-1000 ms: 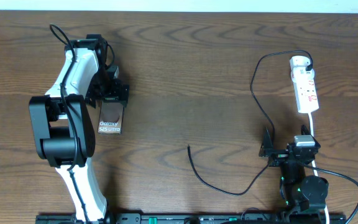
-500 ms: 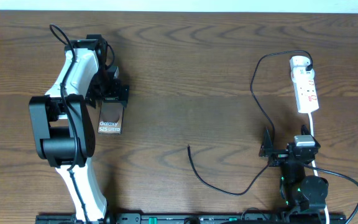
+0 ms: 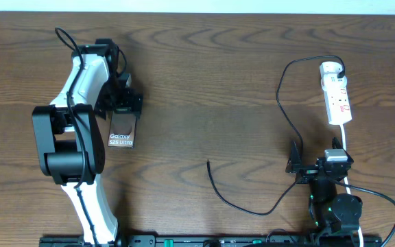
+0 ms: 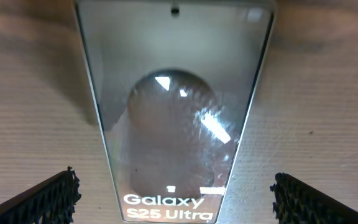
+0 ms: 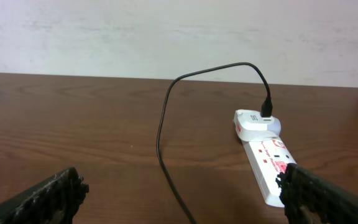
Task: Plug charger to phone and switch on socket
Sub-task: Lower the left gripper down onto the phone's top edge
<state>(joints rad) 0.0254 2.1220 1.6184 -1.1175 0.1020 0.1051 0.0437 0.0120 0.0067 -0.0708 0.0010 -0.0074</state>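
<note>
my left gripper (image 4: 176, 198): stood wide over phone (image 4: 176, 106), seemingly apart
my right gripper (image 5: 182, 196): stood open, empty, facing socket (image 5: 269, 155)

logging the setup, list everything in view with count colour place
flat bronze-tan smartphone: one, bronze-tan, face up on the table's left
long thin black charger cable: one, black, from adapter to free tip mid-table
white elongated power strip: one, white with red marks, far right
white plug adapter: one, white, on the strip's far end
brown wooden table: one, brown, under everything
left fingers: two, black, open either side of the phone
right fingers: two, black, open, empty, facing the strip
</note>
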